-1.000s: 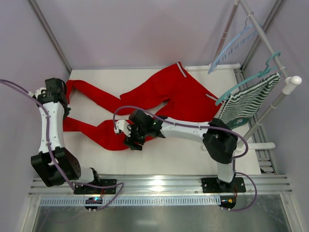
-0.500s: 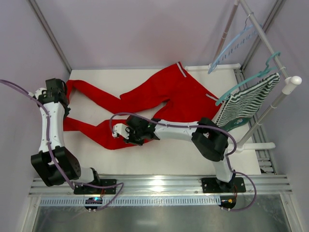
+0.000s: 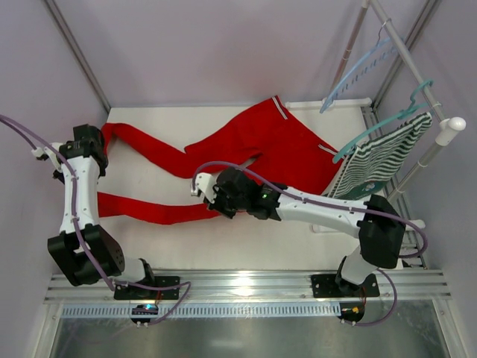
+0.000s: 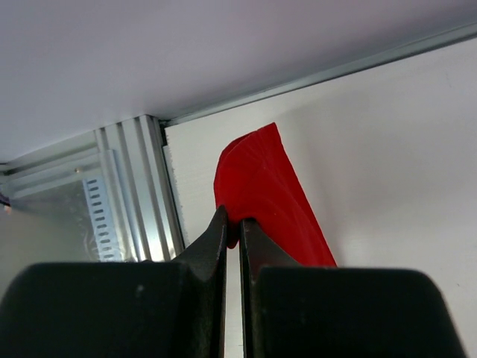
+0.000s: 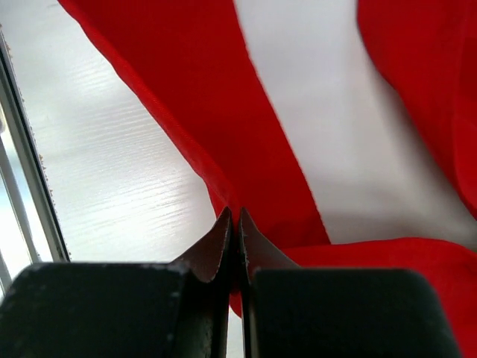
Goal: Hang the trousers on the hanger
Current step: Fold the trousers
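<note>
Left pincer [image 4: 232, 227] clamps the trousers [image 3: 283, 149] cuff; right pincer [image 5: 232, 224], closed tight, seemingly pinches a leg fold.

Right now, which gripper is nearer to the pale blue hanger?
Right. In the top view, the right gripper is lower-left of the hanger; the left gripper is much farther left.

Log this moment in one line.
left pincer: shut on trousers | right pincer: shut on trousers | hanger: hanging bare | trousers: spread on table
</note>
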